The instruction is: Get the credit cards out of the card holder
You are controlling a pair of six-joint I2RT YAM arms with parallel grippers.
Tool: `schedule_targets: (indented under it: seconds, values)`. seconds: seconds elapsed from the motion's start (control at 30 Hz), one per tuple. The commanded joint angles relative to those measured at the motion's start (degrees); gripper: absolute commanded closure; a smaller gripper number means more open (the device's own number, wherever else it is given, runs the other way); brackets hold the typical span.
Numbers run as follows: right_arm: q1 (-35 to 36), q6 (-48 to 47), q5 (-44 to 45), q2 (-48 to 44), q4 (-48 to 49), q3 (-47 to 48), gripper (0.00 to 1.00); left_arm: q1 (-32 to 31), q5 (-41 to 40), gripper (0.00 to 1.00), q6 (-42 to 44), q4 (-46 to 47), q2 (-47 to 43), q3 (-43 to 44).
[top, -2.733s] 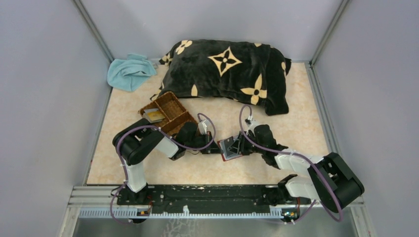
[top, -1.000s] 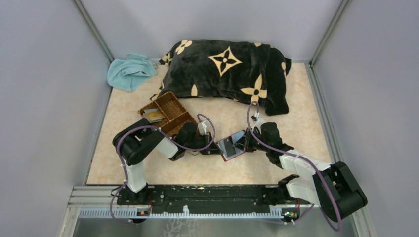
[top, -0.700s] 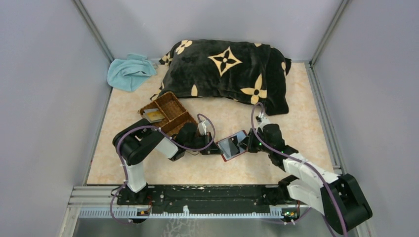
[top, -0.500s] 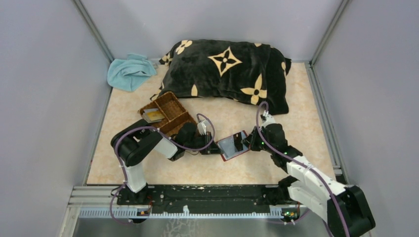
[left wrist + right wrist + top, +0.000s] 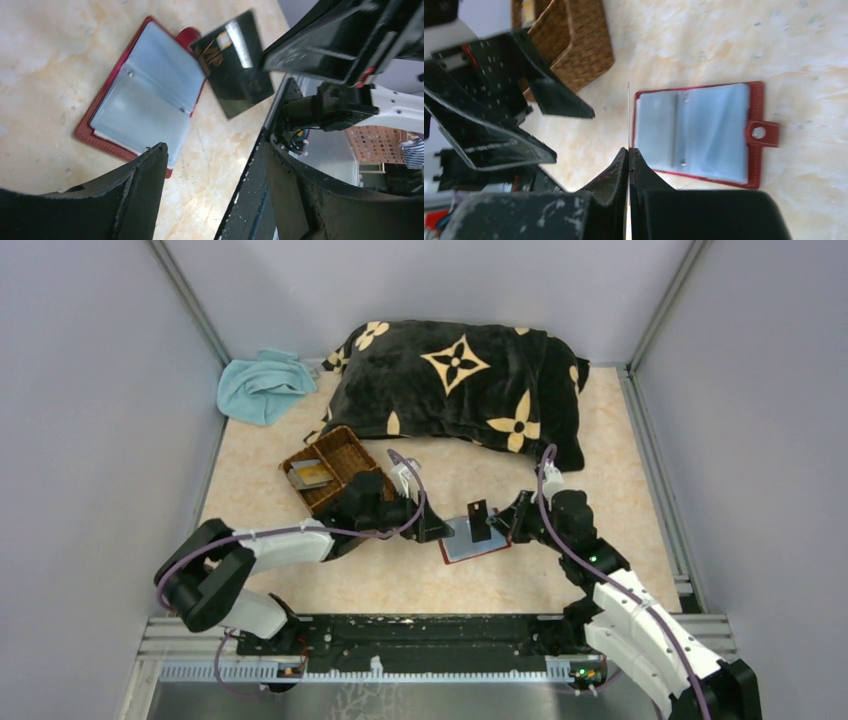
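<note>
The red card holder [image 5: 472, 546] lies open and flat on the table, its clear sleeves facing up [image 5: 145, 95] [image 5: 704, 129]. Just above it hangs a black credit card [image 5: 479, 519] [image 5: 232, 65], pinched by my right gripper [image 5: 503, 526] [image 5: 629, 150]. The right wrist view shows this card edge-on as a thin line [image 5: 628, 112]. My left gripper [image 5: 433, 530] [image 5: 214, 147] stands open just left of the holder, with nothing between its fingers.
A wicker basket [image 5: 345, 453] [image 5: 574, 45] with cards in it sits behind the left gripper. A black patterned pillow [image 5: 460, 380] fills the back of the table. A light blue cloth [image 5: 262, 387] lies in the far left corner.
My right gripper has drawn the black card out of the holder and lifted it. The left gripper has let go of the holder, which now lies flat. The left arm's elbow has swung down-left.
</note>
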Motion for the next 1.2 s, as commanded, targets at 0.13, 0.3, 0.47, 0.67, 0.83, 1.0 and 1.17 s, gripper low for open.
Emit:
schedule_targets:
  seconds: [0.13,0.3,0.47,0.67,0.83,1.0,1.17]
  values:
    - [-0.47,2.78,-24.06,-3.83,7.99,1.57,1.0,0.27,3.72,0.22,11.05,-10.29,-8.58,4.91]
    - [-0.47,3.59,-30.36,-5.85,8.76,0.51,1.0,2.57,8.25,0.16,13.24,-11.81,-10.09,5.86]
    - [0.99,3.2,-32.21,-5.41,6.74,0.75,1.0,2.55,17.35,0.23,14.63,-10.63,-10.14,6.87]
    - [2.2,3.91,-33.16,-4.26,9.16,0.53,1.0,2.33,26.69,0.35,12.43,-4.87,-11.05,5.42]
    - [3.5,3.15,-31.59,-1.76,9.25,0.96,1.0,1.79,30.71,0.47,11.93,-3.59,-11.09,5.32]
    - [4.1,3.18,-30.9,-0.41,10.23,1.3,1.0,1.25,32.98,0.65,11.98,-3.56,-11.01,5.16]
    - [4.42,3.21,-30.98,0.15,10.57,1.92,1.0,1.06,33.51,0.74,13.28,-5.67,-10.3,4.93]
